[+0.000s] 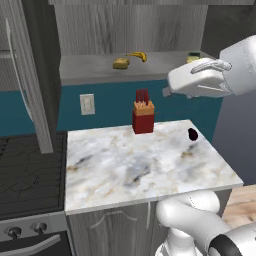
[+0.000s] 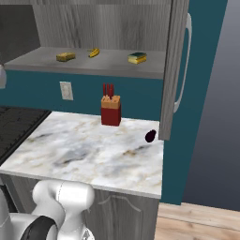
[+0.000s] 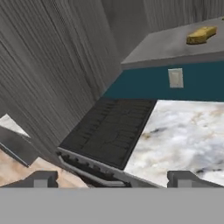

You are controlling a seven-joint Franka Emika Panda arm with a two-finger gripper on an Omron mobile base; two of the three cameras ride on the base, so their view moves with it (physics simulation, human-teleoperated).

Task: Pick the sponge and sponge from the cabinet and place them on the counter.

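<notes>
Up on the grey shelf (image 1: 95, 67) of the open cabinet (image 1: 125, 27), the left base view shows the tan-yellow sponge (image 1: 120, 63) lying near the shelf's middle, with a banana (image 1: 138, 55) just behind it to the right and the green-topped sponge (image 1: 193, 58) at the far right end, partly hidden by the robot's white hand. Below the shelf sits the marble counter (image 1: 130, 170), carrying a red knife block (image 1: 143, 117) near the back wall and a small dark object (image 1: 192, 134) toward its right side; a wall outlet (image 1: 87, 104) is set into the teal wall under the shelf, and the black stovetop (image 1: 27, 170) lies left of the counter. From the right base view, the same shelf holds the tan-yellow sponge (image 2: 65, 56) on the left, the banana (image 2: 94, 52) beside it, and the green-topped sponge (image 2: 137, 57) further right, close to the open cabinet door (image 2: 176, 70) with its silver handle. The knife block (image 2: 111, 110) stands below the shelf at the back of the counter (image 2: 79, 154), and the dark object (image 2: 150, 136) rests near the door's lower edge. Seen from the hand view, the gripper (image 3: 113, 179) has its fingers spread wide with nothing between them, held high in front of the counter, well apart from the shelf, where the tan-yellow sponge (image 3: 201, 35) lies above the outlet (image 3: 175, 78).
</notes>
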